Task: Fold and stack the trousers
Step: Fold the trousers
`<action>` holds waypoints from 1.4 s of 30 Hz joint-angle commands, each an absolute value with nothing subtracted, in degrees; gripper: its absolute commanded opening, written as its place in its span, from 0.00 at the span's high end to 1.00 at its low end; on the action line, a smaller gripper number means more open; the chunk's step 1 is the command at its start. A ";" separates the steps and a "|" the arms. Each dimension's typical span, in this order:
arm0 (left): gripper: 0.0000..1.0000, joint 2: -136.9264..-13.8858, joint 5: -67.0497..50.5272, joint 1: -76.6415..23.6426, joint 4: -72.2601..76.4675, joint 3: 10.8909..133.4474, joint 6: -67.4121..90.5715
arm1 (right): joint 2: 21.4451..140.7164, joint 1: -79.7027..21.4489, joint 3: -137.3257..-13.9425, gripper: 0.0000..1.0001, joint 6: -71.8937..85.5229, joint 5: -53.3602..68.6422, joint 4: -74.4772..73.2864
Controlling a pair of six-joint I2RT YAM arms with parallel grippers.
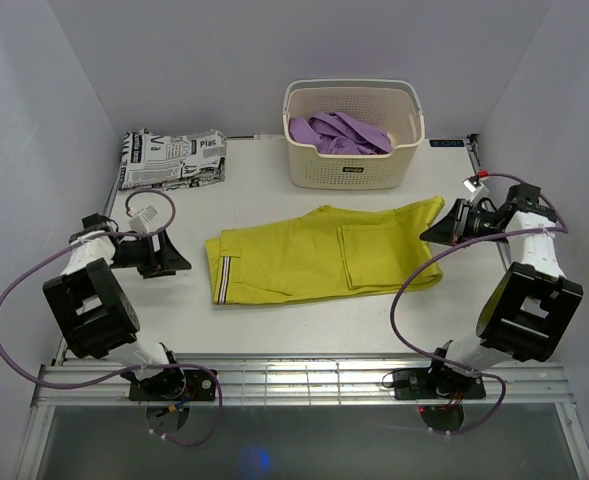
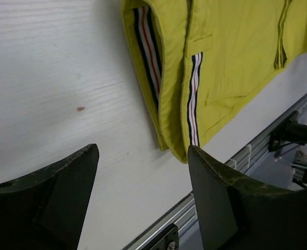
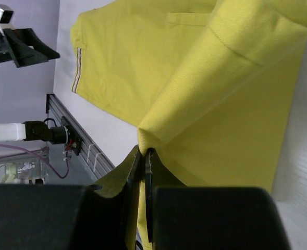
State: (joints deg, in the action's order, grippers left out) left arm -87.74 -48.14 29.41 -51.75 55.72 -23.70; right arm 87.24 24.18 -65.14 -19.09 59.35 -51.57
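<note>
- On the white surface (image 1: 274, 320), the yellow trousers (image 1: 324, 250) lay flat between the two arms. The waistband (image 1: 222, 275) was toward the left arm and the leg ends were folded back onto the middle.
- Their legs appeared to be laid one over the other already, so the lengthwise fold looked done. A first crosswise fold, bringing leg ends toward the waist, was already made.
- At the folded edge, the right end effector (image 3: 142, 151) was clenched on a raised peak of the yellow cloth. I judged this to be the start of a further crosswise fold.
- Beside the waistband, the left end effector (image 2: 143, 151) was spread wide and held nothing. It sat just short of the striped corner of the trousers without touching it.
- At the far left corner, a printed garment (image 1: 172, 158) lay folded into a neat rectangle. It looked like finished work and the likely base of the stack.
- Beyond the trousers, a basket (image 1: 309, 165) held a crumpled purple garment (image 1: 339, 132), which had probably yet to be folded.
- By my reckoning the task was somewhere near its middle: one piece folded, one partly folded and not stacked, and one untouched in the basket.
</note>
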 commanded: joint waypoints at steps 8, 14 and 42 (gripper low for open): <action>0.29 -94.03 -55.10 17.94 -38.94 51.85 -10.99 | 77.26 11.53 -60.74 0.92 5.60 61.44 -29.28; 0.35 -99.22 -51.95 13.45 -33.58 52.65 -6.08 | 77.78 3.26 -58.80 0.92 13.35 58.89 -18.31; 1.00 -106.08 -48.60 9.05 -32.26 52.47 -2.37 | 101.51 -33.65 -72.77 0.92 42.54 47.82 19.50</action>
